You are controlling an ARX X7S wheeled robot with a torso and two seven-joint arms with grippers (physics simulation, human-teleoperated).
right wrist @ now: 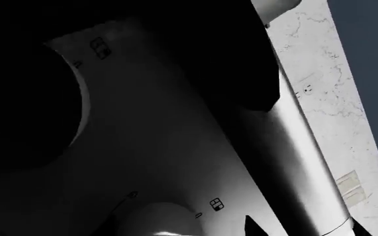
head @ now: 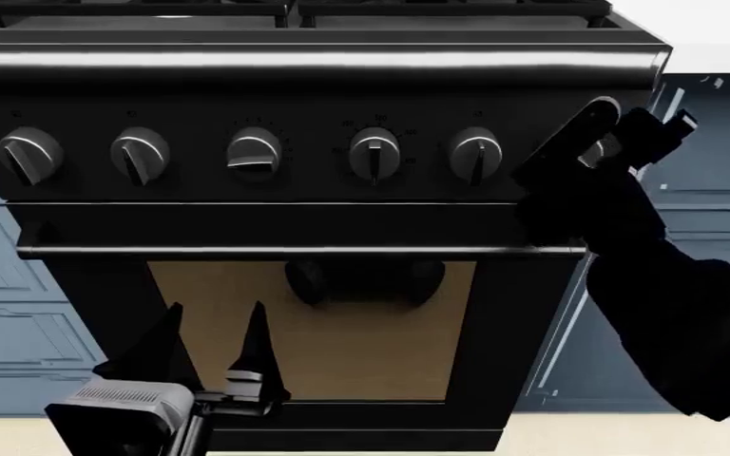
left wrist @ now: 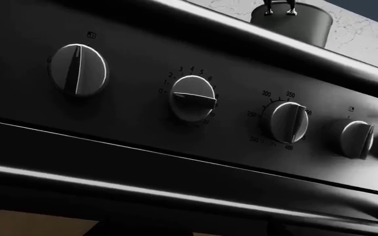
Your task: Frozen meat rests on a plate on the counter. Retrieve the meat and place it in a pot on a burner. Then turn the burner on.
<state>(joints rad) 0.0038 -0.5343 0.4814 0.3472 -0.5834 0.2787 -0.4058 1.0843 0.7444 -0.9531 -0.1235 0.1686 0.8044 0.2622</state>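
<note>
The pot [left wrist: 293, 20], dark grey with a loop handle, stands on top of the stove and shows in the left wrist view and, in part, in the right wrist view. Black grates over the burner [head: 292, 9] line the head view's top edge. A row of silvery knobs [head: 254, 152] runs across the black control panel. My right gripper [head: 638, 119] is open at the panel's right end, and a sliver of the last knob [head: 597, 150] shows between its fingers. My left gripper [head: 216, 309] hangs open and empty, low in front of the oven door. The frozen meat and the plate are out of view.
The oven door has a long handle bar [head: 289, 251] and a tan window [head: 315, 323]. Blue-grey cabinets [head: 10, 313] flank the stove on both sides. A strip of white counter [head: 720, 59] shows at the right. The right wrist view sits very close to the panel [right wrist: 175, 147].
</note>
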